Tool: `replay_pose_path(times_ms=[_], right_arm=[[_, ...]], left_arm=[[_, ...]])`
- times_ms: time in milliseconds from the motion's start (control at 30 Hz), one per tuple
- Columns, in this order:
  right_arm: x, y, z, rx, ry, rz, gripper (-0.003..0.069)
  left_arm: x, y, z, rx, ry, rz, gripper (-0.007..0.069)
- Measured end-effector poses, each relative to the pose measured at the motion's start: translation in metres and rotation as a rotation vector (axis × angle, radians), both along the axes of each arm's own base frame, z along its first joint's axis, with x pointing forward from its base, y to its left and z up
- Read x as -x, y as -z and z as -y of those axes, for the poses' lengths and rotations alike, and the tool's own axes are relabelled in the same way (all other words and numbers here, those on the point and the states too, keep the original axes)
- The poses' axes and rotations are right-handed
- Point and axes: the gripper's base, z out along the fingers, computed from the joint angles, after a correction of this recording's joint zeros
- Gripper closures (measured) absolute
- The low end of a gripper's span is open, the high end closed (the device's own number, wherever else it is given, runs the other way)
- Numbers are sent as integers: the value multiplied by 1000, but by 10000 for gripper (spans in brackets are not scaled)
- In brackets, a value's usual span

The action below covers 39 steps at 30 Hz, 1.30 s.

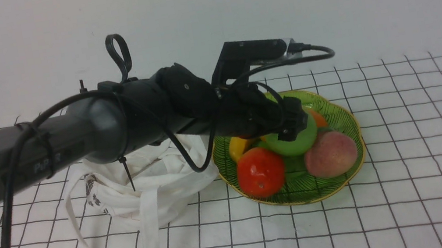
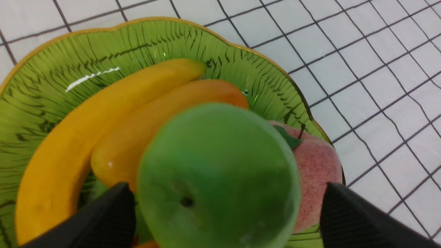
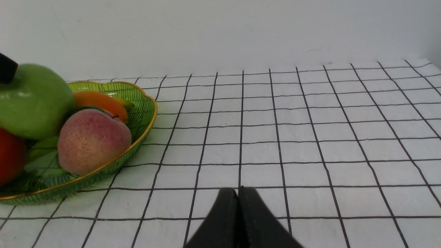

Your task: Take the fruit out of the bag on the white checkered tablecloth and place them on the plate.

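The green apple lies on top of the other fruit in the green gold-rimmed plate. My left gripper is right over it. In the left wrist view the apple sits between the two black fingers, with a gap showing on one side, so the jaws are open around it. The white cloth bag lies slumped to the left of the plate on the white checkered tablecloth. My right gripper is shut and empty, over the cloth to the right of the plate.
The plate also holds a red tomato, a pink peach, a yellow banana and an orange fruit. The bag's long straps trail toward the front edge. A white wall stands behind the table.
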Motion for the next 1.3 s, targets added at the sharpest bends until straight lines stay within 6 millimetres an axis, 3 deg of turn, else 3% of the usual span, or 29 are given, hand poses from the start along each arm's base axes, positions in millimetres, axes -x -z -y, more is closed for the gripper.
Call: replay_pose_path(times_ms=[233, 300, 400, 500, 533, 633, 767, 900, 1000, 1033, 1067, 1300], right_arm=[[0, 0, 0, 0, 0, 0, 673], [0, 0, 0, 0, 0, 0, 673], [0, 0, 0, 0, 0, 0, 673], [0, 0, 0, 0, 0, 0, 673], [0, 0, 0, 0, 0, 0, 673], [0, 0, 0, 0, 0, 0, 673], [0, 0, 0, 0, 0, 0, 673], [0, 0, 0, 0, 0, 0, 673], [0, 0, 0, 0, 0, 0, 673], [0, 0, 0, 0, 0, 0, 673], [0, 0, 0, 0, 0, 0, 673], [0, 0, 0, 0, 0, 0, 673]], left_arm=[[-1, -9, -7, 16, -8, -12, -46], [3, -23, -15, 49, -16, -44, 22], [10, -53, -32, 123, -50, -96, 221], [25, -96, -63, 162, -58, -103, 494], [30, -106, -72, 155, -51, -93, 542], [51, -138, -101, 105, -27, -54, 611], [103, -173, -137, -31, 23, -14, 632], [153, -167, -156, -78, 28, -14, 632], [179, -139, -165, -57, 1, -29, 632], [183, -139, -167, -47, -7, -12, 632], [197, -120, -172, -12, -41, 5, 632], [230, -78, -187, 48, -129, 61, 632]])
